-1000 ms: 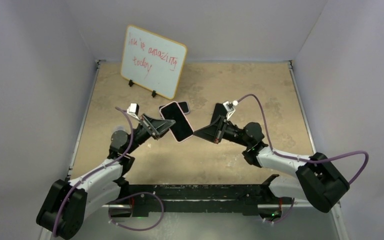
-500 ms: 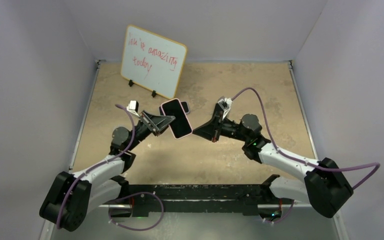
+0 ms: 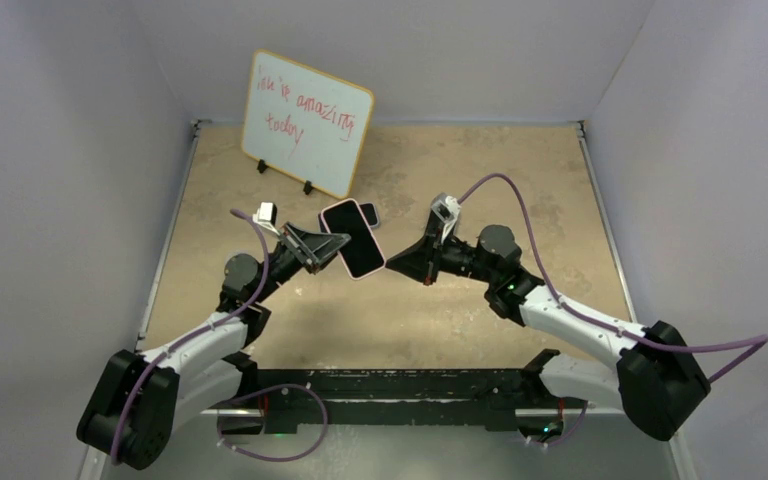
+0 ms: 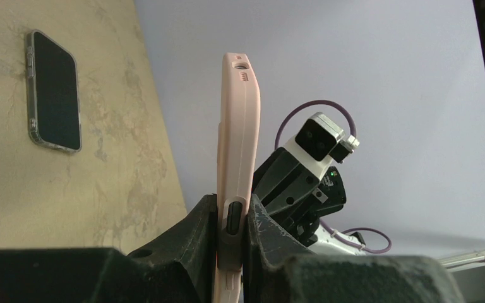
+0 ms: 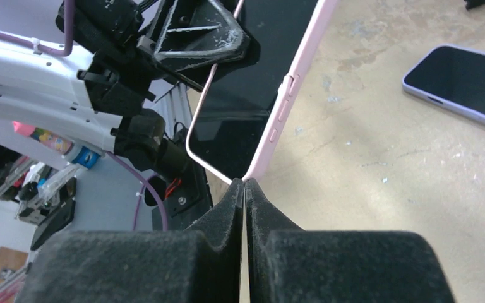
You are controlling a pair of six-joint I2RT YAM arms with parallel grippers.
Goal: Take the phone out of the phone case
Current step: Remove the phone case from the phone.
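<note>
Centrally, the left gripper (image 4: 230, 235) is clamped on the pink phone case (image 4: 237, 139). Its two black fingers (image 4: 197, 237) press the front and back faces, so the case appears edge-on in the left wrist view. The phone (image 5: 252, 76) sits fully inside the case, its dark screen facing the right wrist camera, and the pair is held tilted in the air above the table (image 3: 520, 180).

The right gripper (image 5: 245, 184) has its fingers pressed together, and their tips touch one rounded corner of the case. Whether they pinch the case's lip cannot be told.

From above, the two grippers point toward each other over the middle of the table, with the cased phone between them: the left arm reaches in from the near left, the right arm from the near right.

A second phone (image 4: 53, 91) with a lavender edge lies flat on the table, screen up, just beyond the held one. A whiteboard (image 3: 305, 122) with red handwriting stands propped at the far left.
</note>
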